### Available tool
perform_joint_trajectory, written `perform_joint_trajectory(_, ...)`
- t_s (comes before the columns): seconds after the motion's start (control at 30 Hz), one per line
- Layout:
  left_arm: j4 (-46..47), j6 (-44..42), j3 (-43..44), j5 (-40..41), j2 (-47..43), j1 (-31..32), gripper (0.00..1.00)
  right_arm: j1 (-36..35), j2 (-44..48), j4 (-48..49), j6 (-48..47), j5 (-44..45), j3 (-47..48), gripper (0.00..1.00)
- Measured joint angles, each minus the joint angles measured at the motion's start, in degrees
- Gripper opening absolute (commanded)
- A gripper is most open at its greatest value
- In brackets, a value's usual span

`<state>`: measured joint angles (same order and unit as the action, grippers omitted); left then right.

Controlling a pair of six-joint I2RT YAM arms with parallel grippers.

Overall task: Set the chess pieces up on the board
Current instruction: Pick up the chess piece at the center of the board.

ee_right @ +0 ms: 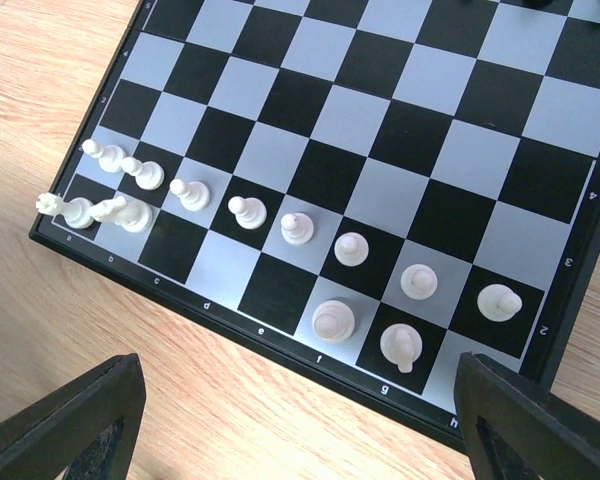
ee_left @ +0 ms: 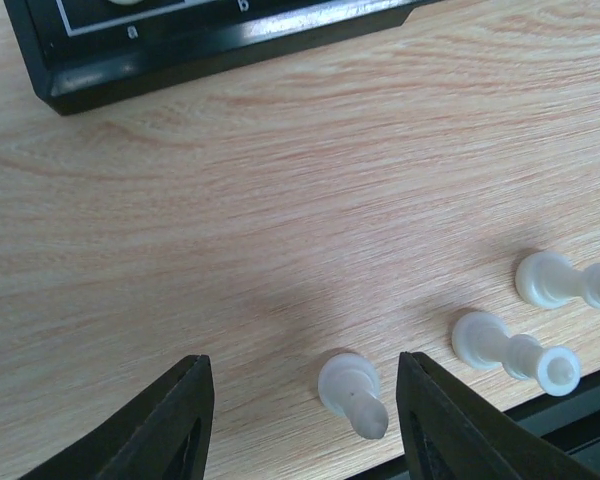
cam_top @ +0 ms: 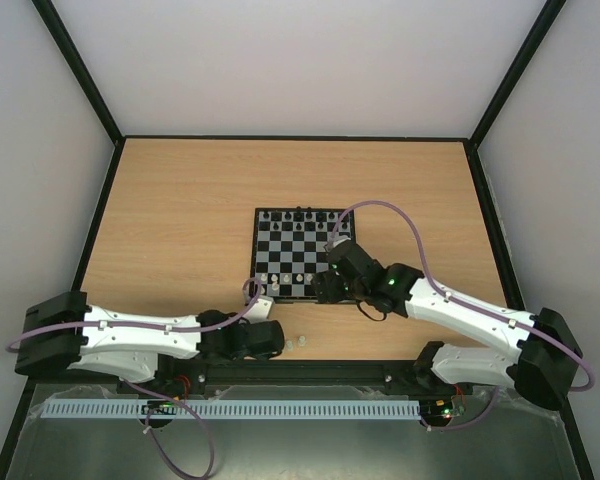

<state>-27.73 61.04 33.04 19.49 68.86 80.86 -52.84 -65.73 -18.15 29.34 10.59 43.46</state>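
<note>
Left gripper (ee_left: pixel 302 372) sits low over the table (ee_left: pixel 280 200) by its near edge, jaws released. One of the chess pieces (ee_left: pixel 352 393) stands upright between the fingers, with a gap either side. Two more stand upright just to its right, a little short of the black rail (ee_left: pixel 580 425) on that edge. Open wood stretches from them up to the board (ee_left: pixel 130 75) at its near left corner.

Right gripper (ee_right: pixel 298 365) hangs over the board's near edge, spread wide, holding nothing. Beneath it eight pawns fill the second row. The near row has two pieces at the left corner and two toward the right, with bare squares between. Black pieces (cam_top: pixel 298 215) line the far edge.
</note>
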Motion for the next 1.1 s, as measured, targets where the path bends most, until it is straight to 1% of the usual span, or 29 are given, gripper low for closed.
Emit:
perform_joint_trajectory(0.17,0.6,1.6,0.0,0.0,2.1,1.0,0.49,0.0,0.4,0.1,0.0,-0.2,-0.3,0.85)
perform_joint_trajectory(0.27,1.2,2.1,0.0,0.0,2.9,1.4,0.44,0.0,0.4,0.1,0.0,-0.3,-0.3,0.85)
perform_joint_trajectory(0.57,1.8,2.6,0.0,-0.8,4.8,1.9,0.20,0.0,0.5,0.1,0.0,-0.6,-0.9,0.85)
perform_joint_trajectory(0.7,1.8,2.8,0.0,-1.3,5.2,2.1,0.12,0.0,0.5,0.1,0.0,-0.9,-0.9,0.85)
perform_joint_trajectory(0.8,1.7,3.0,0.0,-1.3,5.2,2.2,0.09,0.0,0.5,0.1,0.0,-1.0,-0.9,0.85)
perform_joint_trajectory(0.97,0.9,3.1,0.0,-0.2,5.2,2.4,0.09,0.0,0.6,0.1,0.0,-1.1,-0.9,0.85)
perform_joint_trajectory(1.1,-0.3,1.5,0.9,1.5,5.2,0.0,0.09,0.0,1.1,0.1,0.0,-1.1,-0.9,0.85)
